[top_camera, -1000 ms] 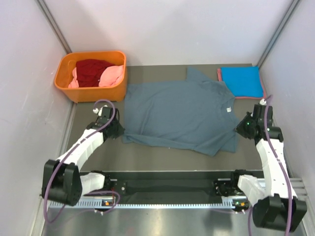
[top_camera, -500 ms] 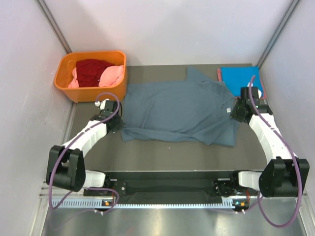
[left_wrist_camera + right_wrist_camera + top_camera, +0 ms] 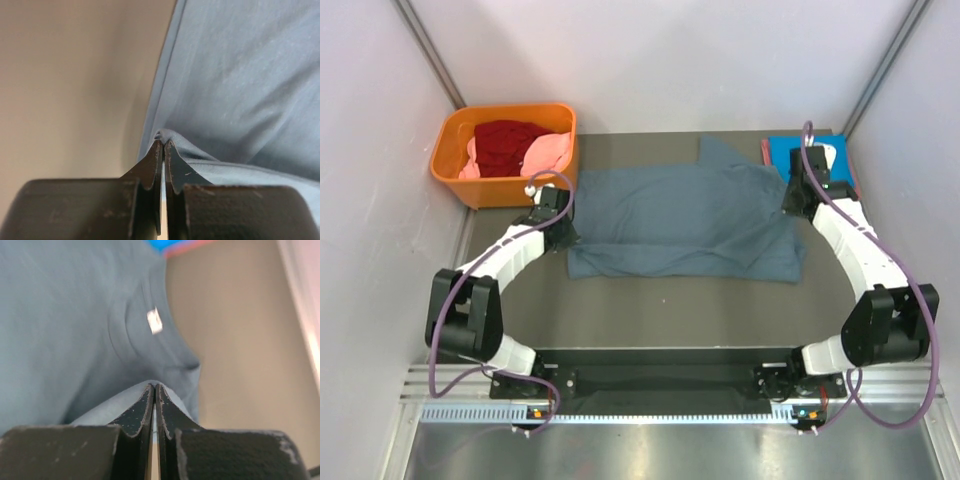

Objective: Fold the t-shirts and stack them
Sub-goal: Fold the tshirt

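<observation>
1. Top external view: the slate grey-blue t-shirt lies mid-frame on the tabletop, partly doubled over itself.
2. The left gripper and right gripper are each clamped on a pinch of its cloth, at frame left and right.
3. Risk: either thin pinch may slip, or uneven travel between the arms may skew the fold.

A large slate grey-blue cloth t-shirt lies on the tabletop, near hem doubled over. At far right, a folded bright blue tee tops a salmon-red tee. A dark red tee and a pink tee lie crumpled in the orange plastic basket.
</observation>
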### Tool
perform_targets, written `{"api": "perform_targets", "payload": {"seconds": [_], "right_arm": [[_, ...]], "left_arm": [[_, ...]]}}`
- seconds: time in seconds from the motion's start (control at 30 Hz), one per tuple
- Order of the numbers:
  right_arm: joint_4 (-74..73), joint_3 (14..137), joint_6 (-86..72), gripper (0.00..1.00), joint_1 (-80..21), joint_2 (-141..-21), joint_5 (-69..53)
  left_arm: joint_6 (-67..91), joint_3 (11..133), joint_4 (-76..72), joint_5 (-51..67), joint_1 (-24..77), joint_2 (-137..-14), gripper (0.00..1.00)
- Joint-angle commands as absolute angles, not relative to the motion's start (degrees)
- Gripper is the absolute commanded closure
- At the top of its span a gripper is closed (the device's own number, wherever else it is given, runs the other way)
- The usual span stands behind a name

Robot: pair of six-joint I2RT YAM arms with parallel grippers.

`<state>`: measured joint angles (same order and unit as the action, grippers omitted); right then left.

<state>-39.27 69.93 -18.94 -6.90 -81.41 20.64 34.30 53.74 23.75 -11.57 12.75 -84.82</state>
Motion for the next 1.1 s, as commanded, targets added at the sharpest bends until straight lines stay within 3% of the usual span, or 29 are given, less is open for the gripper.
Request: {"api": "perform_targets", "payload": {"seconds": [0.0, 0.33, 0.97, 1.07], "right_arm": [[-37.62, 75.76, -14.51, 1.0, -7.12, -82.79, 24.7], [-30.94, 71.81, -13.1, 1.0, -5.45, -85.25, 21.09], [-32.69, 79.62, -10.37, 1.0, -4.48, -92.72, 19.16], [-33.66, 82.87, -9.32, 0.97, -4.4, -95.96, 15.22]], "left_arm": [[31.03, 57.65, 23.11, -11.95, 12.83, -87.18, 1.0], [28.39, 63.37, 24.0, -13.8, 12.83, -94.04, 1.0], [26.37, 73.12, 29.35, -16.17, 13.01, -103.18, 1.0], [25.4, 75.67, 31.99, -16.34, 13.53, -104.94, 0.85]]}}
